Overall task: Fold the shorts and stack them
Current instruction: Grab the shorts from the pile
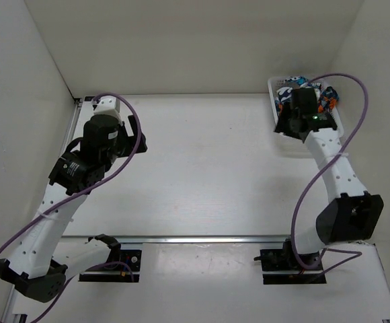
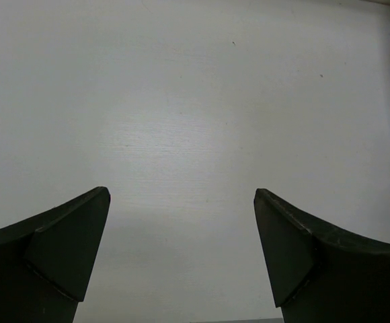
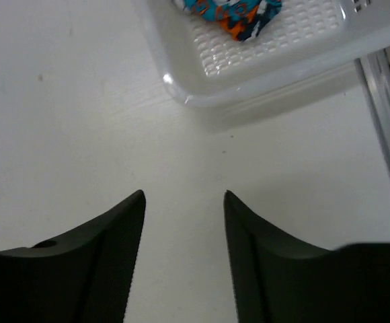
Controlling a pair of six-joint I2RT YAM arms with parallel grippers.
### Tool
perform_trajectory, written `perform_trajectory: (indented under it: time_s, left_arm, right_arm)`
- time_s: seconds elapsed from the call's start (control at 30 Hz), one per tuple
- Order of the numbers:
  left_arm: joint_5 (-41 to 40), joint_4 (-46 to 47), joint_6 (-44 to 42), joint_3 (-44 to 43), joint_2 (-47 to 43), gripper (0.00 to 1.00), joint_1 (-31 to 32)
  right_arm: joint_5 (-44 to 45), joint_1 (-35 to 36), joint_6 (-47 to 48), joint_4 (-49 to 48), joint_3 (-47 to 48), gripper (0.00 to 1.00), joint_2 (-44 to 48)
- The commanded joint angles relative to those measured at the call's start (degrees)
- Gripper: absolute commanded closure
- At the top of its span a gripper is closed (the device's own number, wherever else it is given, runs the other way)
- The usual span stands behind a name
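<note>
While the shorts (image 3: 230, 11) lie bunched in the white basket (image 3: 269, 50) at the desk's (image 1: 208, 168) far right corner, probably awaiting pickup, the right pincer (image 3: 184, 196) hangs just short of the basket rim, jaws partly spread, holding nothing. Left pincer (image 2: 181, 193) spread wide above the desk's left side, empty, likely parked out of the way.

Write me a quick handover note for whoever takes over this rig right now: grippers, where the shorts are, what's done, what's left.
Left gripper: open, empty, over the table.
Right gripper: open, empty, just short of the white basket.
Shorts: bunched in the basket, at the table's far right corner.
Done: nothing visible; no shorts folded or stacked on the table.
Left: pull them out, fold, stack.
</note>
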State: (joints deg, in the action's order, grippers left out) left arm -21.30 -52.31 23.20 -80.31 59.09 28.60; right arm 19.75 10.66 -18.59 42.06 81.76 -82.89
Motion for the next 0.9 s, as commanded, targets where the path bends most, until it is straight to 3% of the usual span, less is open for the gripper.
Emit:
perform_trajectory:
  time_s: [0.0,0.03,0.13,0.17,0.27,0.43,0.57,0.67,0.7,0.77,0.83,0.87]
  left_arm:
    - [3.9,1.2,0.7,0.8,0.9,0.0,-0.2]
    - [4.9,1.2,1.2,1.3,1.6,0.0,-0.2]
    - [6.4,1.2,1.2,1.3,4.8,0.0,-0.2]
    - [6.4,1.2,1.2,1.3,5.5,0.0,-0.2]
    - [5.3,1.2,1.2,0.8,7.7,0.0,-0.2]
    - [-0.6,1.2,2.4,-0.5,11.2,0.0,-0.2]
    - [-1.7,1.2,0.8,-2.6,16.3,0.0,-0.2]
    - [-1.7,1.2,0.8,-3.7,18.7,0.0,-0.2]
    - [0.8,1.2,0.8,-4.7,19.2,0.0,-0.2]
    - [3.5,1.7,0.8,-6.0,19.7,0.0,-0.9]
    - [5.4,1.7,0.8,-7.9,21.1,0.0,-0.9]
    - [5.9,1.7,0.8,-8.5,21.2,0.0,-0.9]
  right_arm:
    - [-11.9,-9.7,-1.6,-4.5,6.6,0.49,-6.1]
    - [-12.5,-12.8,-1.6,-4.5,8.5,0.61,-8.1]
    - [-14.1,-16.8,-2.2,-4.5,17.9,0.64,-17.5]
    - [-14.8,-17.6,-2.2,-4.5,20.6,0.44,-20.1]
    - [-20.1,-20.3,-4.2,-4.5,32.6,0.0,-34.4]
    - [-25.4,-22.1,-8.6,-4.0,54.8,0.0,-51.4]
    - [-26.6,-22.1,-10.4,-5.7,66.0,0.0,-64.6]
    - [-26.6,-22.1,-12.9,-11.4,64.3,0.11,-66.6]
    - [-26.6,-22.1,-12.9,-12.8,63.7,0.37,-67.1]
    - [-27.2,-22.1,-13.5,-13.8,64.5,0.71,-67.8]
    - [-27.2,-22.1,-14.0,-14.3,64.5,1.0,-66.7]
    - [-26.3,-22.1,-14.0,-14.3,62.3,1.0,-65.1]
